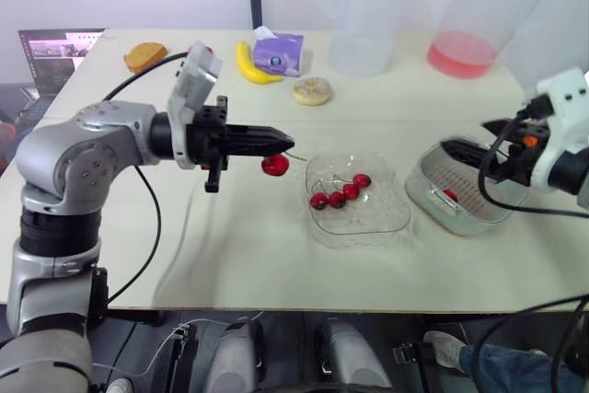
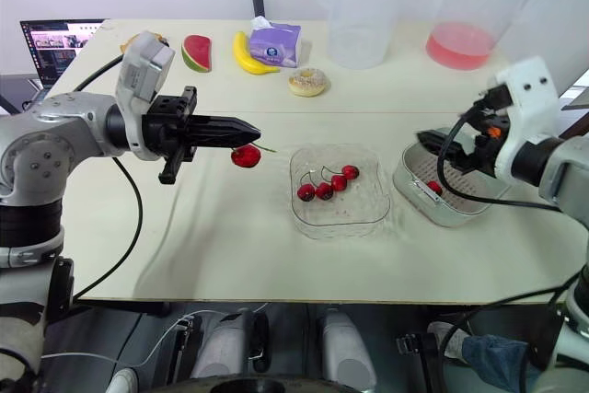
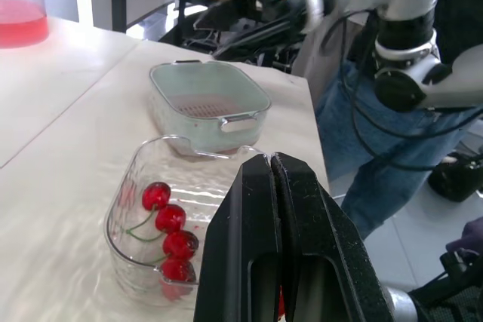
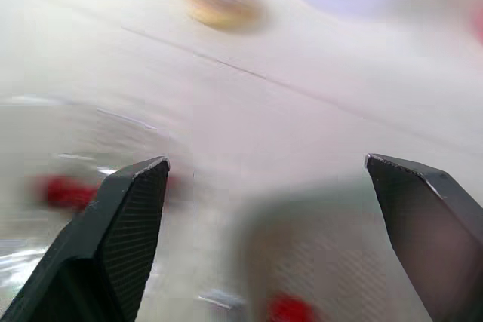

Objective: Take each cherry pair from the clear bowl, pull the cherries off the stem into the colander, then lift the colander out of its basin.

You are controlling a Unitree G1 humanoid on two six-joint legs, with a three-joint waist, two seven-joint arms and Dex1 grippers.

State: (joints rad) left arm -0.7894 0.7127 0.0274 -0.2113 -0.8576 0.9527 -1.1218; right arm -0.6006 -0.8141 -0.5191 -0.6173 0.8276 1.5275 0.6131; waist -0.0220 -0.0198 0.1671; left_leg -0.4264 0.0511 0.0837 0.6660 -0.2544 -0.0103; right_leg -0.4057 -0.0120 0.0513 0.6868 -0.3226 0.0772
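Observation:
My left gripper (image 1: 285,143) is held level above the table, left of the clear bowl (image 1: 396,220), and is shut on the stem of a red cherry (image 1: 274,166) that hangs just under its tips. In the left wrist view its fingers (image 3: 256,209) are pressed together. Several red cherries (image 1: 339,195) on green stems lie in the bowl. To the right stands the pale colander (image 1: 460,186) in its basin, with one cherry (image 1: 449,195) inside. My right gripper (image 4: 268,164) hovers over the colander's left part, its fingers (image 4: 128,209) spread wide with nothing between them.
Along the table's far side lie a bread roll (image 1: 145,55), a watermelon slice (image 2: 196,52), a banana (image 1: 250,63), a purple tissue pack (image 1: 278,52) and a donut (image 1: 313,91). Clear jugs stand behind, one (image 1: 460,52) holding red liquid. A laptop (image 1: 55,48) is at the far left.

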